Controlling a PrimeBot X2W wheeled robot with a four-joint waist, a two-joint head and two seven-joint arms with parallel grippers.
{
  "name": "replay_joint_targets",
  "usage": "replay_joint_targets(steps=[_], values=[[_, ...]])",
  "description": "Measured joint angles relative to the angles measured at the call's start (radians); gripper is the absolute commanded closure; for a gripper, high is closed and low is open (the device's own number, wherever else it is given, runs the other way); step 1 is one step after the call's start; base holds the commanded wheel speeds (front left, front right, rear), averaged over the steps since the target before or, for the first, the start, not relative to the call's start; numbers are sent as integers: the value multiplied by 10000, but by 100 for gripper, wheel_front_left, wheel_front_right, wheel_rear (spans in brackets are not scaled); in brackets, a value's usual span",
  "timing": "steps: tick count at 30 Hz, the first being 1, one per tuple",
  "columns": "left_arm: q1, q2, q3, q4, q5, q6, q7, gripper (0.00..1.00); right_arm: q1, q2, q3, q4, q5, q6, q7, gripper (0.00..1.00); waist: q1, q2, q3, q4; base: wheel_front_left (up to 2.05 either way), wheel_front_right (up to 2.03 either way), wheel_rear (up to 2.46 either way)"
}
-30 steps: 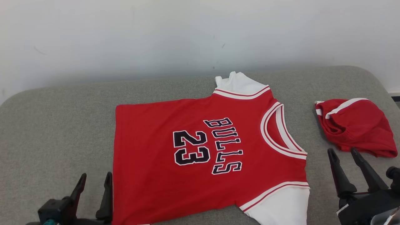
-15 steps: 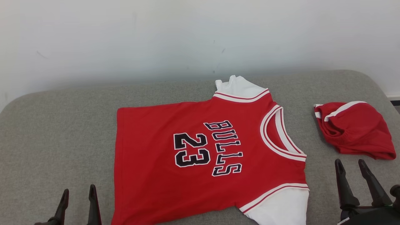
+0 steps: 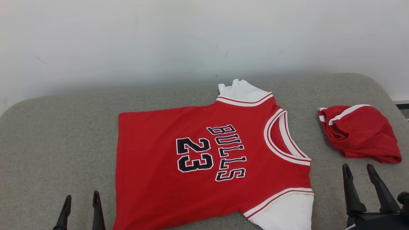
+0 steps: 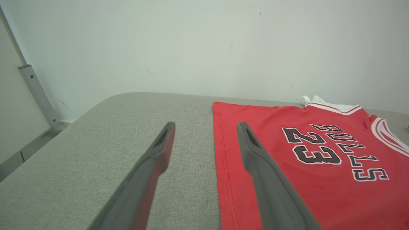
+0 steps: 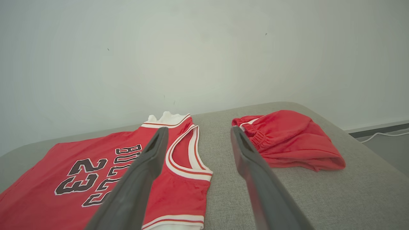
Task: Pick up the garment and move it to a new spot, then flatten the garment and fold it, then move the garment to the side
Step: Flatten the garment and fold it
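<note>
Two grippers sit low at the near edge of the grey cushion (image 3: 57, 137), both with fingers spread wide and holding nothing. The left gripper (image 3: 81, 196) is just beside the hem of the red jersey (image 3: 204, 159), which lies flat mid-cushion, print up, collar towards the right. The right gripper (image 3: 357, 166) is near crumpled red shorts (image 3: 361, 134), which lie apart from the jersey.

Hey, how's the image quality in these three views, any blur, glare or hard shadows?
Head view: even, soft light, no glare, print on the jersey sharp, a dim shadow along the foot of the wall. Left wrist view: the left end effector looms large and slightly soft. Right wrist view: wide-angle stretch, the bundled red garment crisp.
</note>
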Motion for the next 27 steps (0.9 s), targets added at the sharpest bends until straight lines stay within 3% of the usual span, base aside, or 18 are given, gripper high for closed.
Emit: replay_joint_targets(steps=[27], values=[[-5,-192,-104,-209,219,0,401,0,7,115,73,163,-332,-8,-61,0,0,0,58,15,0,0,0]])
